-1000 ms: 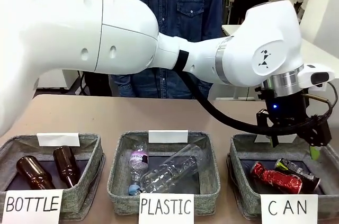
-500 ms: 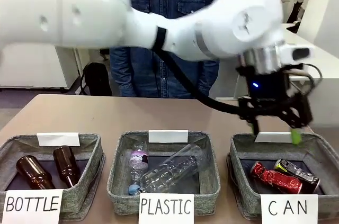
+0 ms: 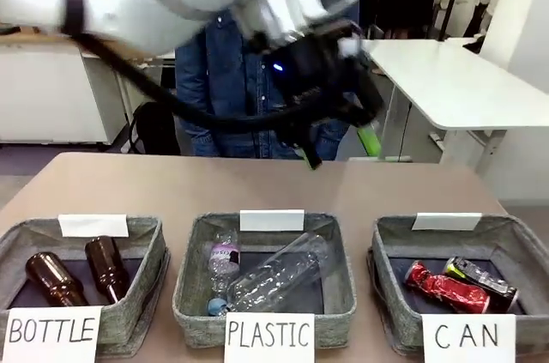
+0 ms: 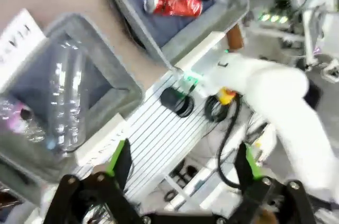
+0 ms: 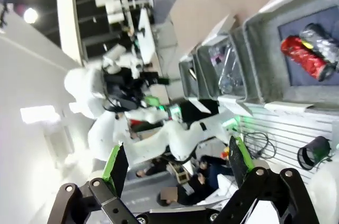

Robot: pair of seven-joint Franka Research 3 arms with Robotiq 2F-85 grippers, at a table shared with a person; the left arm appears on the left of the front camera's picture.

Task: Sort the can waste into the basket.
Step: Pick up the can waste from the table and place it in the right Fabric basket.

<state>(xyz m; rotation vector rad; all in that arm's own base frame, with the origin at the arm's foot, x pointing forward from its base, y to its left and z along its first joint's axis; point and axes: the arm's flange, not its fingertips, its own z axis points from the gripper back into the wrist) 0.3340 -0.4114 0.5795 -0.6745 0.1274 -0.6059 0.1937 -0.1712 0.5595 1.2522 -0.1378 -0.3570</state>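
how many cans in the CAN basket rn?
2. The red can lies on its side across the middle of the CAN basket; the dark can lies beside it, nearer the far right corner. Nothing looks hidden under them.

Three baskets (image 3: pixel 384 243); two cans (image 3: pixel 446 286); two brown bottles (image 3: pixel 51 280); two plastic bottles (image 3: pixel 274 277).

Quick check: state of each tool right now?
Left tool: open, holding nothing.
Right tool: open, holding nothing.
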